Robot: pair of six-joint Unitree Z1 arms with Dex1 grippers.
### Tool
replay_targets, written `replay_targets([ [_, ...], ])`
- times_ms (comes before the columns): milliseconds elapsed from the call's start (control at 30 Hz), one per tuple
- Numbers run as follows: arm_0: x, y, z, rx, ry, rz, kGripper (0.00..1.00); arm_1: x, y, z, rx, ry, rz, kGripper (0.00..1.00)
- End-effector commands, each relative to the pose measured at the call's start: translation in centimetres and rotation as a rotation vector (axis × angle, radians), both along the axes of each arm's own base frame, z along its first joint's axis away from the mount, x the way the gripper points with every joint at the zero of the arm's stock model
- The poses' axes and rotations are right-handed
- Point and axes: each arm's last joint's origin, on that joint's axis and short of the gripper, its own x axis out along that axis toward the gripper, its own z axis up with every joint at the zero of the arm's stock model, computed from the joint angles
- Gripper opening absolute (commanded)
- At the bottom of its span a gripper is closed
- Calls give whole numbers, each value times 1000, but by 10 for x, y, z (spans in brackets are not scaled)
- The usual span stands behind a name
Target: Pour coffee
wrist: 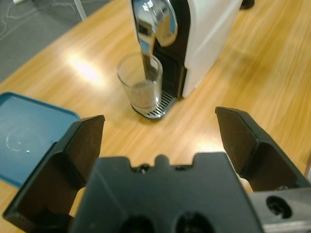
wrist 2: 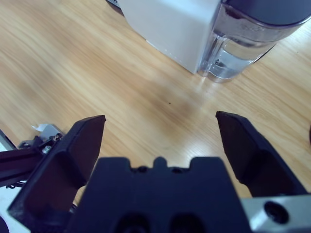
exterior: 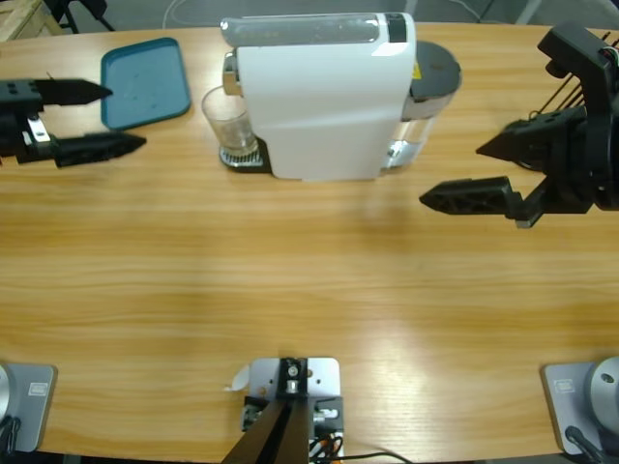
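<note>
A white coffee machine (exterior: 324, 97) stands at the back middle of the table, with a chrome spout (wrist: 154, 24) and a clear water tank (wrist 2: 245, 46) at its rear. A clear glass (exterior: 228, 121) sits on the drip tray under the spout, also in the left wrist view (wrist: 141, 86); a thin film of liquid shows at its bottom. My left gripper (exterior: 97, 118) is open at the far left, apart from the glass. My right gripper (exterior: 459, 172) is open at the right, short of the machine's tank end. Neither holds anything.
A teal tray (exterior: 145, 82) lies at the back left, between the left gripper and the machine, seen also at the left wrist view's edge (wrist: 29, 131). Bare wooden tabletop (exterior: 309, 280) stretches across the front.
</note>
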Motion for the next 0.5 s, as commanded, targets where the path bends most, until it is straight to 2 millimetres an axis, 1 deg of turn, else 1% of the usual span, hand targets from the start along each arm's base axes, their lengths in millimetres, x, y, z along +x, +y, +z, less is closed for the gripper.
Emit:
replay_targets([
  [33,63,-6,-26,73,3,-103,1000,-5,-3,-8,-34,45,4,1000],
  [67,73,-10,-31,85,4,-119,1000,-5,-3,-9,-35,49,6,1000],
  [133,84,-15,-37,76,30,-137,1000,-6,-3,-11,-38,56,11,1000],
  [233,87,-16,-43,56,54,-166,1000,-5,-2,-21,-62,78,11,1000],
  [333,87,-16,-48,21,71,-215,1000,-2,-1,-23,-73,81,9,1000],
  [500,102,-23,-52,-12,71,-263,1000,3,1,-26,-77,101,6,1000],
])
